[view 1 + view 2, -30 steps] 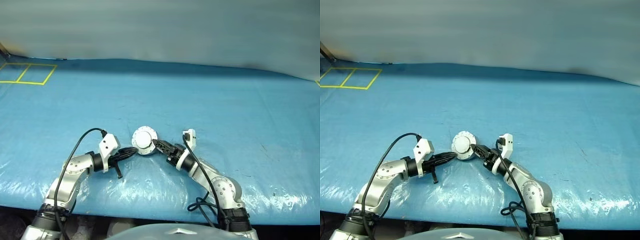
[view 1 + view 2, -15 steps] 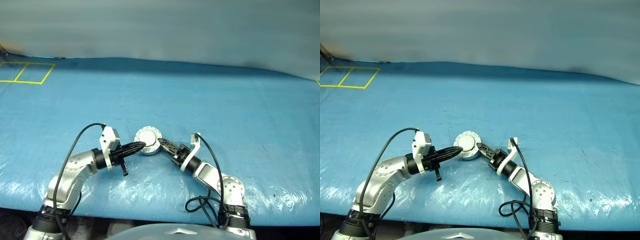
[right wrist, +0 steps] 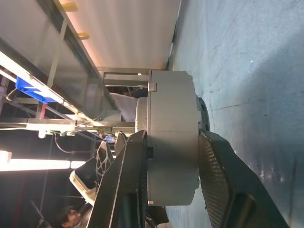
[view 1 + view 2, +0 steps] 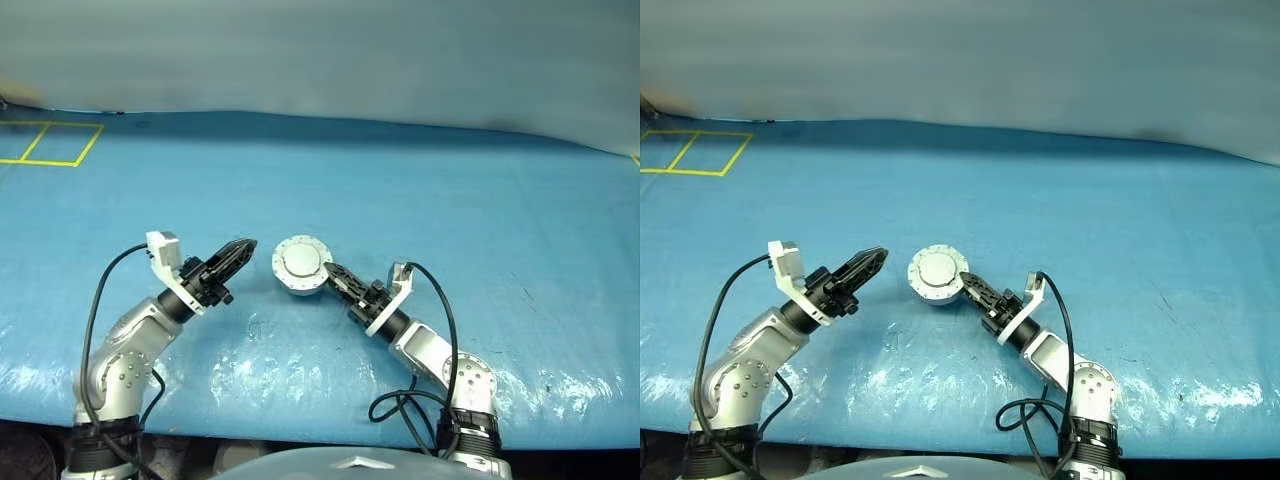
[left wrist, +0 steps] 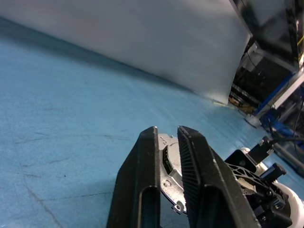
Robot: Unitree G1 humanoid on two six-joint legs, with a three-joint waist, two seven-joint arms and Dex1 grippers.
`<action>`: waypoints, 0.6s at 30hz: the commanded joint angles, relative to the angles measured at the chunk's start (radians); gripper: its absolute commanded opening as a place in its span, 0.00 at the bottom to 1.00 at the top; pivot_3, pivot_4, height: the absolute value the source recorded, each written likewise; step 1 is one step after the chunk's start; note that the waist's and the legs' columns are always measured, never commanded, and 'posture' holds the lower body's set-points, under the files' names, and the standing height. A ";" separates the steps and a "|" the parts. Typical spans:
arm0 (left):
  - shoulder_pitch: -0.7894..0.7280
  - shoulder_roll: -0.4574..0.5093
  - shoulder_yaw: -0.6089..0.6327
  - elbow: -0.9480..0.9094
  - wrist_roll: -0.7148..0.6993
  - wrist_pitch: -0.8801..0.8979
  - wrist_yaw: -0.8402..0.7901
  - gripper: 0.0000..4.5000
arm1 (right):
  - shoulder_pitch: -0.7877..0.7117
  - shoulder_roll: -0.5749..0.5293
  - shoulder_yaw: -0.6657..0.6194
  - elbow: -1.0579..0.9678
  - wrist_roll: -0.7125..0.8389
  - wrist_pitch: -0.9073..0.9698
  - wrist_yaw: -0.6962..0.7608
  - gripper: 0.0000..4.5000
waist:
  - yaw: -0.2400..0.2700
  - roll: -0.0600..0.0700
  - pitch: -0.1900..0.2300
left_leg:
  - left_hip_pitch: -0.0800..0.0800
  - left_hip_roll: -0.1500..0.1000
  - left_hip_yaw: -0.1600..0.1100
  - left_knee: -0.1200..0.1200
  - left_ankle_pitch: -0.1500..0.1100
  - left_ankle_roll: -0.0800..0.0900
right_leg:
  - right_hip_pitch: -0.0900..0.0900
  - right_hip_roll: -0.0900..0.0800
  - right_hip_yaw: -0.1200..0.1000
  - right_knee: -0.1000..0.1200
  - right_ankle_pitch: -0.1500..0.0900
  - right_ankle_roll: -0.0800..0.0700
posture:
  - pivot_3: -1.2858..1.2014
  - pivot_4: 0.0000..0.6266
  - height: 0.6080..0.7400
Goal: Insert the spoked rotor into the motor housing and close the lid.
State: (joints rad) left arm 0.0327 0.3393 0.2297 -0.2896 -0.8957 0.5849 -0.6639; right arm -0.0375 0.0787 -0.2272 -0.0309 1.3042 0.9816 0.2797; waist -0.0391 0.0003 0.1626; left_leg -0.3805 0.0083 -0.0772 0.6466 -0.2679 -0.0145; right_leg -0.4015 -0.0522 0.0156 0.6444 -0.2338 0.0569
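The motor housing (image 4: 300, 268), a round grey puck, is at the table's middle with its lid (image 4: 301, 261) lying flat on top, smooth silver face up. My right gripper (image 4: 331, 272) is shut on the housing's right side; in the right wrist view the puck (image 3: 171, 104) fills the gap between both fingers. My left gripper (image 4: 243, 248) hovers a short way left of the housing, pointing at it, open by a narrow gap with nothing between its fingers (image 5: 147, 156). Part of the housing's edge (image 5: 168, 178) shows past them. The spoked rotor is hidden.
A crinkled blue sheet (image 4: 450, 210) covers the whole table. Yellow taped squares (image 4: 45, 143) mark its far left corner. The table's front edge (image 4: 300, 425) runs by the bases of both arms. A grey backdrop (image 4: 320, 60) stands along the far side.
My left gripper has moved away from the housing's left edge, drawn back to the left and upward, rolled and opened slightly. My right gripper has rolled and keeps its hold on the housing.
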 commanded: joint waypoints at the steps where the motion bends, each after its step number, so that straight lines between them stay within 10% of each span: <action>1: 0.015 -0.044 0.053 -0.007 -0.140 0.052 0.043 0.50 | -0.043 0.041 0.024 -0.084 0.088 0.000 0.024 0.27 | 0.000 0.000 0.000 | 0.000 0.000 0.000 0.000 0.000 0.000 | 0.000 0.000 0.000 0.000 0.000 0.000 | 0.52 0.24 1.00; 8: 0.040 -0.088 0.054 0.004 -0.241 0.115 0.112 0.99 | -0.055 0.018 0.066 -0.148 0.141 0.013 0.028 0.27 | 0.000 -0.001 0.001 | 0.000 0.000 0.000 0.001 0.000 0.000 | 0.000 0.000 0.000 0.000 0.000 0.000 | 0.52 0.24 1.00; 18: 0.028 -0.138 0.001 -0.008 -0.321 0.174 0.126 0.99 | -0.061 -0.017 0.093 -0.157 0.151 0.018 0.014 0.27 | 0.001 -0.001 0.001 | 0.000 0.000 0.000 0.001 0.000 0.000 | 0.000 0.000 0.000 0.000 0.001 0.000 | 0.52 0.24 1.00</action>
State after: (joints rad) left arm 0.0673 0.2112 0.2429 -0.2689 -1.1843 0.7473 -0.5260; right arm -0.0719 0.0517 -0.1535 -0.1283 1.3995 0.9940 0.2761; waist -0.0380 -0.0005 0.1633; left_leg -0.3809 0.0081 -0.0771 0.6472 -0.2678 -0.0147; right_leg -0.4019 -0.0518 0.0159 0.6445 -0.2332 0.0565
